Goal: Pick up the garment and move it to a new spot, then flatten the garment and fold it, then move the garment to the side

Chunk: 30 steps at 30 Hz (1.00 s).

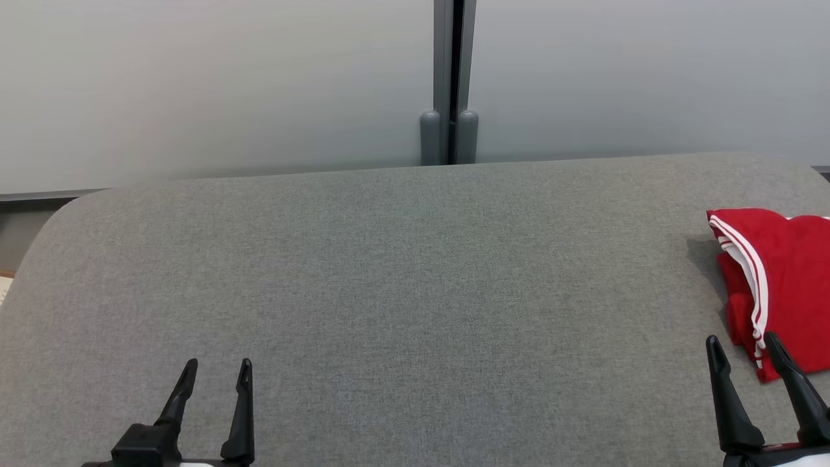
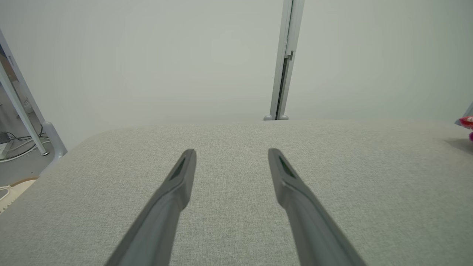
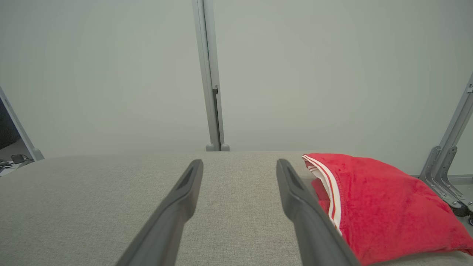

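Near edge of grey counter (image 1: 389,272), left side: left tool (image 1: 218,363), fingers spread wide, gripping nothing. Near edge, right side: right tool (image 1: 743,337), likewise released and empty, outer finger just beside garment's near corner; cannot tell if touching. Right end of counter: red garment (image 1: 788,272) with white stripes, folded compactly, lying on the cloth. Beyond counter's far edge: pale wall panels, grey post (image 1: 449,97) between them.
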{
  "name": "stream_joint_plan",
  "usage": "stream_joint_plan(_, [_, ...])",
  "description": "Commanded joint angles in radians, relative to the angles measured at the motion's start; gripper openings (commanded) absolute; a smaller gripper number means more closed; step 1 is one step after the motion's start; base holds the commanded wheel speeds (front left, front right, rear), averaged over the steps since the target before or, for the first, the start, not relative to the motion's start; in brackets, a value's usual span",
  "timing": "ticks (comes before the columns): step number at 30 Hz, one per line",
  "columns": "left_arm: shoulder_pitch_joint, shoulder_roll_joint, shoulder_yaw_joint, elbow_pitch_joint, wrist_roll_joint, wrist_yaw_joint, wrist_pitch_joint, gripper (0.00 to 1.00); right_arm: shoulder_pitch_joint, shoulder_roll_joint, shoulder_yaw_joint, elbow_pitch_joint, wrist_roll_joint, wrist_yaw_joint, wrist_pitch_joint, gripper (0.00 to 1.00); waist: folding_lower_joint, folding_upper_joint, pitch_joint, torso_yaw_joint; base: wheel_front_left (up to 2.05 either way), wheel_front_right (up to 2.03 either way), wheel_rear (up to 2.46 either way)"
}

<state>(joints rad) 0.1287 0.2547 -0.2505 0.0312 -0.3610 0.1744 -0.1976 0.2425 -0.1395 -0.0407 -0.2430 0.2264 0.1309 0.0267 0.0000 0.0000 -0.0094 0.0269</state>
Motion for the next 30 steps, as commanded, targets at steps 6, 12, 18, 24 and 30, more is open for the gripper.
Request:
stream_joint_plan(6, [-0.009, -0.004, -0.003, 0.003, -0.002, 0.002, -0.005, 0.0, 0.001, 0.003, 0.002, 0.003, 0.003, 0.0, 0.005, 0.0, 0.0, 0.0, 0.015, -0.002, 0.0, 0.0, 0.0])
stream_joint_plan(12, [-0.002, -0.027, 0.003, 0.027, -0.066, -0.01, 0.008, 0.0, -0.008, 0.015, 0.01, 0.045, 0.074, 0.0, 0.004, 0.0, 0.0, 0.0, 0.015, -0.003, 0.0, 0.0, 0.0])
stream_joint_plan(18, [-0.024, -0.036, 0.027, 0.044, -0.172, -0.035, 0.029, 0.0, -0.04, 0.013, 0.011, 0.084, 0.194, 0.0, 0.005, 0.0, 0.0, 0.0, 0.015, -0.004, 0.0, 0.0, 0.0])
stream_joint_plan(24, [-0.044, -0.046, 0.05, 0.061, -0.27, -0.059, 0.048, 0.0, -0.068, 0.014, 0.011, 0.119, 0.302, 0.0, 0.006, 0.0, 0.0, 0.0, 0.015, -0.006, 0.0, 0.0, 0.0])
stream_joint_plan(30, [-0.063, -0.056, 0.073, 0.077, -0.361, -0.082, 0.067, 0.0, -0.093, 0.015, 0.011, 0.151, 0.403, 0.0, 0.007, 0.0, 0.0, 0.0, 0.015, -0.007, 0.0, 0.0, 0.0])
